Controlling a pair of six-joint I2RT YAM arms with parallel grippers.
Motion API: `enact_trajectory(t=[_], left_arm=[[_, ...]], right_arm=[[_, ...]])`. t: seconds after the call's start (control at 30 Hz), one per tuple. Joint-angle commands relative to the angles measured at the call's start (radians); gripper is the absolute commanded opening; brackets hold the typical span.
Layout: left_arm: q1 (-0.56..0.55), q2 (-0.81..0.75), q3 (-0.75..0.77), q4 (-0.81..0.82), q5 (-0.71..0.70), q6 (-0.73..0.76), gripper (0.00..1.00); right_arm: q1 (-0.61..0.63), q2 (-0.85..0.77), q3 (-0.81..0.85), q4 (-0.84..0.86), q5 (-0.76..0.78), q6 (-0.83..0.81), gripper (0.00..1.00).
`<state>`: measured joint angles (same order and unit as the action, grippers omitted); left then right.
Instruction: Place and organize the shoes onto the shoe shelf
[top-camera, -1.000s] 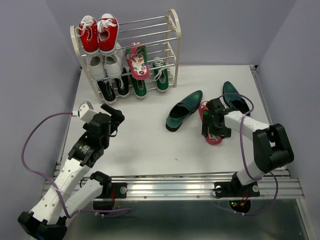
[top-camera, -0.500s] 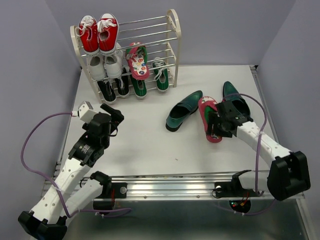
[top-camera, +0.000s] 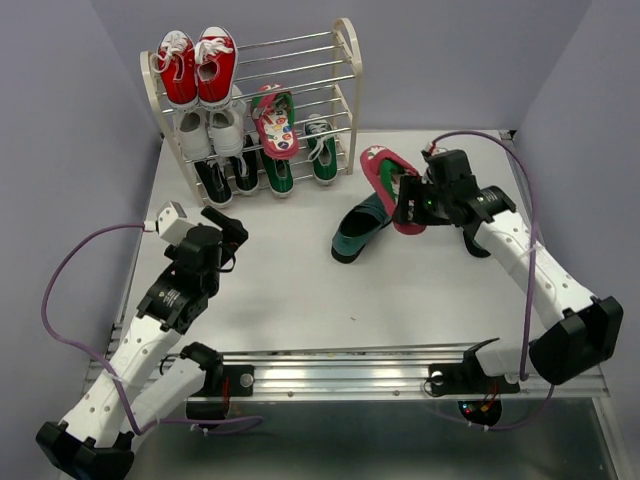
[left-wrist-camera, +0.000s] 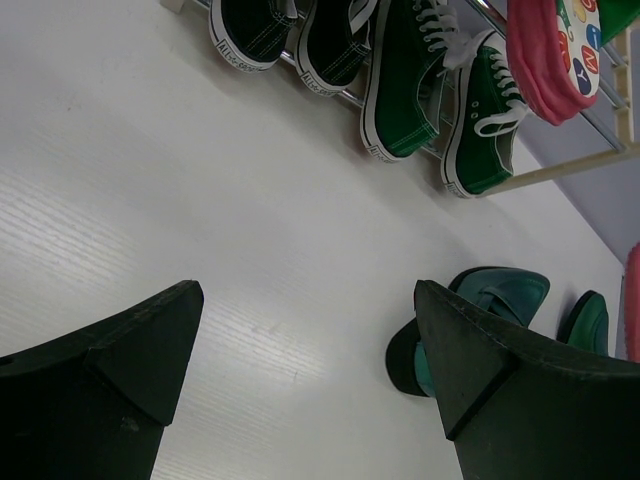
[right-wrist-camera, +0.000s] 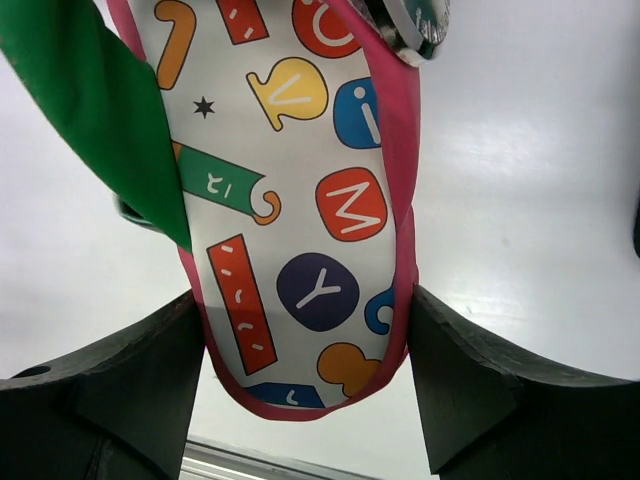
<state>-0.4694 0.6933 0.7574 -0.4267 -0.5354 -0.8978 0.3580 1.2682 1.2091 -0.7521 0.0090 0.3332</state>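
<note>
1. The right gripper (top-camera: 410, 200) is clamped on the red-pink flip-flop (top-camera: 383, 185). Its fingers (right-wrist-camera: 150, 370) press the pink edges on either side of the patterned insole.
2. What changed: a second ago that flip-flop lay flat on the table (top-camera: 300, 290) between the two loafers, with the gripper down on it. Now it is off the surface, tilted and carried toward 11 o'clock. It hangs over the toe end of the nearer loafer (top-camera: 362, 228).
3. The second loafer (top-camera: 475, 240) lies at about 3 o'clock from the gripper, partly hidden by the arm.
4. The shoe shelf (top-camera: 345, 60) stands at 10 o'clock from the held shoe, close by. The mate flip-flop (top-camera: 275, 122) leans on its middle tier, above the green sneakers (top-camera: 278, 172) on the bottom tier.
5. Meaning for the task — the pickup looks done and the transfer is under way. The natural slot appears to be the bare rods just right of the mate.
6. Both loafers are not yet shelved, so the task seems a little past halfway.
7. The left gripper (top-camera: 228, 228) waits at 8 o'clock — fingers spread, nothing between them.
</note>
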Motion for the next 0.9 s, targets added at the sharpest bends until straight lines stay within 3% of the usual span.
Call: enact_trajectory(t=[0.0,0.23,0.37,0.6,0.87], left_arm=[[0.003,0.006,0.029,0.032,-0.026,0.023,0.99],[0.005,0.003,0.037,0.026,-0.029,0.031,0.99],[0.003,-0.003,0.037,0.019,-0.037,0.034,0.99],[0.006,-0.023,0.033,0.008,-0.055,0.031,0.99],[0.006,-0.028,0.033,0.013,-0.058,0.031,0.99]], right_arm=[[0.093,0.114,0.191,0.085,-0.029,-0.040,0.09],[0.186,0.390,0.518,0.120,0.038,-0.020,0.07],[0.206,0.479,0.650,0.132,0.202,0.024,0.01],[0.216,0.436,0.618,0.197,0.233,0.018,0.01],[0.216,0.266,0.529,0.238,0.209,-0.028,0.01]])
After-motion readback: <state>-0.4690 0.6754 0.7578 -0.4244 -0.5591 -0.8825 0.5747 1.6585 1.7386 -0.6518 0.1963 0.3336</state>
